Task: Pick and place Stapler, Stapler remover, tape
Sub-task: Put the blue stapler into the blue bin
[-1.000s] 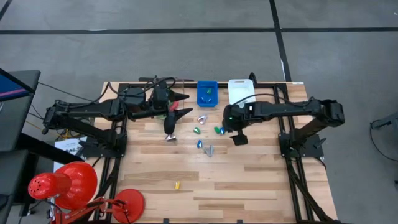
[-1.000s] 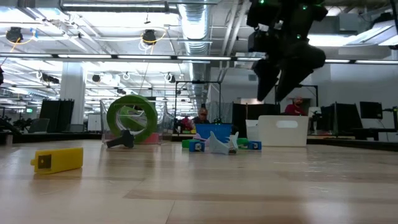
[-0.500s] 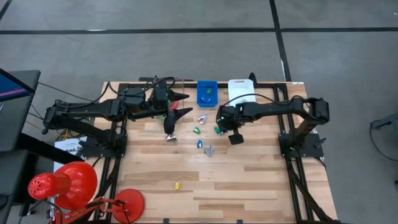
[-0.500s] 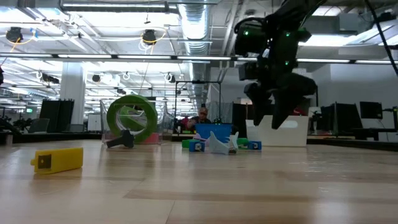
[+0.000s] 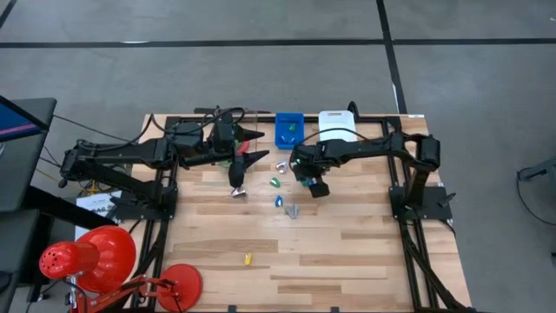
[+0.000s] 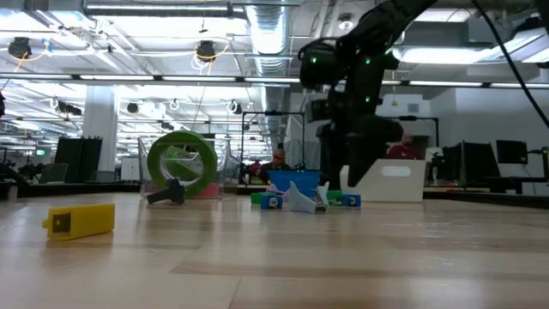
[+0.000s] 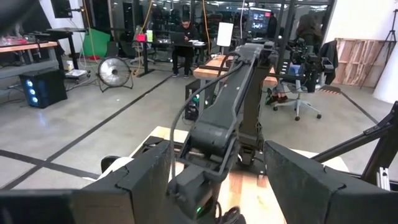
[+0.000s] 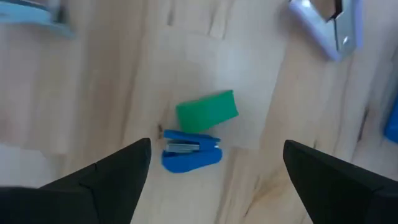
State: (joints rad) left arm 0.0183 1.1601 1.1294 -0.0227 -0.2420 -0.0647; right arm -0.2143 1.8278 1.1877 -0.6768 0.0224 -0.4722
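Note:
A small blue-and-green stapler (image 8: 198,134) lies on the wooden table (image 5: 347,252), straight below my right gripper (image 8: 216,148). That gripper is open and points down, one finger on either side of the stapler, touching nothing. In the high view it (image 5: 306,180) hangs over a scatter of small items; in the low view it (image 6: 350,167) is a little above them. A silver stapler remover (image 8: 328,28) lies nearby. A green tape roll (image 6: 182,165) stands on its edge at the left. My left gripper (image 5: 254,145) waits open and level, high at the far left.
A blue bin (image 5: 289,130) and a white bin (image 5: 337,126) stand at the table's far edge. More small blue, green and silver items (image 5: 279,201) lie toward the middle. A yellow item (image 5: 248,258) lies alone toward the near edge, with bare wood around it.
My right gripper has moved toward the table's left and gone down toward the scattered small items, staying open. Nothing on the table has shifted.

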